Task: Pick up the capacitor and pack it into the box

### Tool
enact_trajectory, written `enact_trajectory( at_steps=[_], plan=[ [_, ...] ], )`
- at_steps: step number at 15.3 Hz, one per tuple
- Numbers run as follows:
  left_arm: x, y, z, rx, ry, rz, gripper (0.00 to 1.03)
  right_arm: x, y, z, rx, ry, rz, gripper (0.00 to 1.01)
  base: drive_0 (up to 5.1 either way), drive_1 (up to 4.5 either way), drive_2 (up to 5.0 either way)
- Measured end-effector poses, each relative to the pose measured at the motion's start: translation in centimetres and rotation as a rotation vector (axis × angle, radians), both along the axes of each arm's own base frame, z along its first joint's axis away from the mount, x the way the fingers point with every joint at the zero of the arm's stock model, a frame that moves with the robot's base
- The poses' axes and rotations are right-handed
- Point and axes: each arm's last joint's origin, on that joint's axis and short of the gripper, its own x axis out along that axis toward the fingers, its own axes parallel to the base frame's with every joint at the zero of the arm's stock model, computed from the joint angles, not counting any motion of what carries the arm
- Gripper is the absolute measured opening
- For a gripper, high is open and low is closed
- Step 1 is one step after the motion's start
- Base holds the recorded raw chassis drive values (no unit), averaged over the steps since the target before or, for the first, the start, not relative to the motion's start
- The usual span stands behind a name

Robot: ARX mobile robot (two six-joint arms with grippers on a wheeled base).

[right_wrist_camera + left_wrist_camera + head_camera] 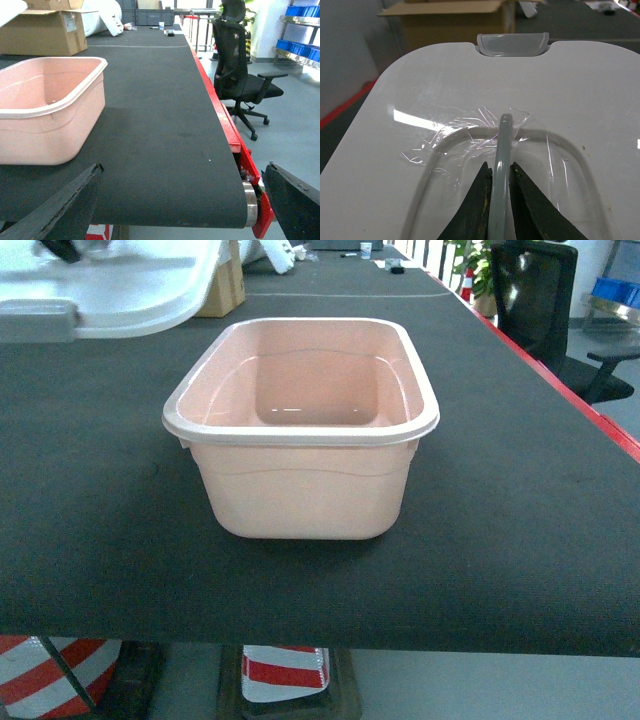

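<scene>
The box (300, 490) is a pale pink tub standing open at the middle of the black belt; what I see of its inside is bare. It shows at the left in the right wrist view as well, box (45, 115). Its white lid (130, 290) hangs lifted at the upper left with the grey latch tab (35, 320) toward me. My left gripper (501, 167) is shut on the lid's grey handle (502, 140). My right gripper (182, 167) stands open, holding nothing, low at the belt's near end, right of the box. The capacitor is out of view.
A cardboard carton (225, 285) sits behind the lid. The belt's red edge (220, 115) runs along the right, with a black office chair (240, 75) beyond it and blue bins (300, 47) on shelves. A red-and-white striped barrier (285, 670) stands below the belt's front edge.
</scene>
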Motion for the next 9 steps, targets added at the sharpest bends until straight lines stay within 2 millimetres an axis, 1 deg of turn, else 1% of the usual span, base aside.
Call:
enact_trajectory(
  at_steps=[2, 3, 4, 5, 6, 8, 9],
  plan=[
    [-0.9, -5.3, 0.1, -0.012, 0.064, -0.080, 0.09, 0.0, 0.0, 0.0, 0.000, 0.000, 0.000, 0.98, 0.0, 0.00, 0.0],
    [-1.0, -7.1, 0.0, -0.012, 0.080, -0.089, 0.09, 0.0, 0.0, 0.0, 0.000, 0.000, 0.000, 0.98, 0.0, 0.00, 0.0],
    [-0.9, -8.7, -0.2, -0.015, 0.098, -0.085, 0.09, 0.0, 0.0, 0.0, 0.000, 0.000, 0.000, 0.98, 0.0, 0.00, 0.0],
    [-0.8, -9.8, -0.5, -0.018, 0.109, -0.085, 0.09, 0.0, 0.0, 0.0, 0.000, 0.000, 0.000, 0.98, 0.0, 0.00, 0.0],
    [-0.9, -11.2, -1.1, -0.018, 0.136, -0.088, 0.09, 0.0, 0.0, 0.0, 0.000, 0.000, 0.000, 0.98, 0.0, 0.00, 0.0],
    [-0.8, -13.3, -2.3, -0.008, 0.186, -0.069, 0.09, 0.0, 0.0, 0.0, 0.000, 0.000, 0.000, 0.98, 0.0, 0.00, 0.0],
    [-0.9, -14.3, -2.5, 0.001, 0.198, -0.066, 0.09, 0.0, 0.0, 0.0, 0.000, 0.000, 0.000, 0.98, 0.0, 0.00, 0.0]
  ],
)
